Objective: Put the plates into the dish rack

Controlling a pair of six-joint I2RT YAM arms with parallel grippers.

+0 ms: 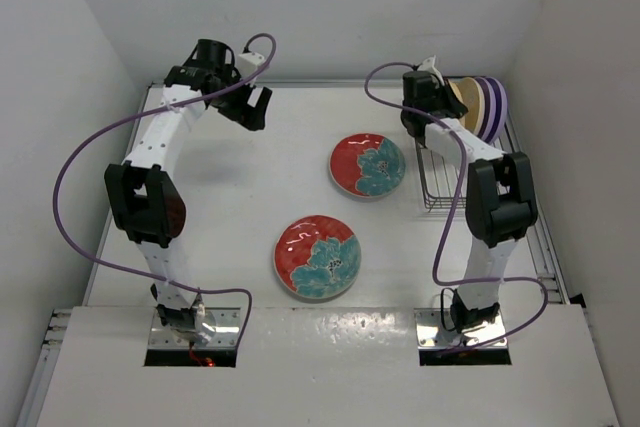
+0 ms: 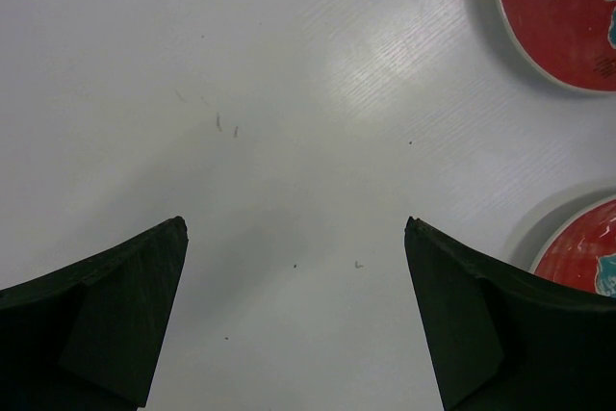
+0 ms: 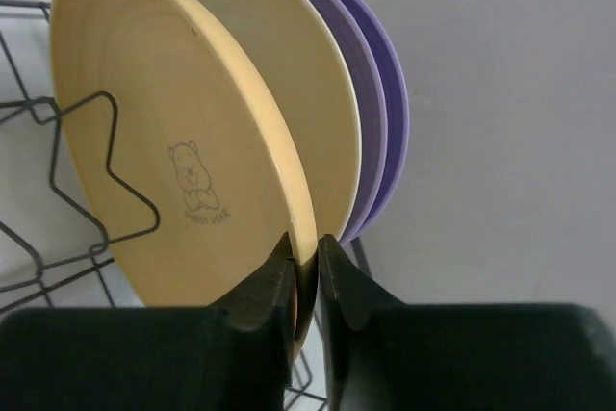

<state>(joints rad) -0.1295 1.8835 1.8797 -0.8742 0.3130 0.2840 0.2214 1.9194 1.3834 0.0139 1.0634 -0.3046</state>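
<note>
Right tool (image 3: 306, 245) tight on orange-yellow plate (image 3: 192, 141) (upright)

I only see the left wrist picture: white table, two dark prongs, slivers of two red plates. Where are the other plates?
Observer: Four stand on edge in the dish rack on the right side: two lilac plates, a cream plate and an orange-yellow plate.
Operator: Is anything touching them?
Observer: Yes, the jaws of the right arm are closed on the orange-yellow plate's rim.
Operator: And my red ones?
Observer: Both red plates lie flat on the table, one nearer the arm bases, the other closer to the rack.
</note>
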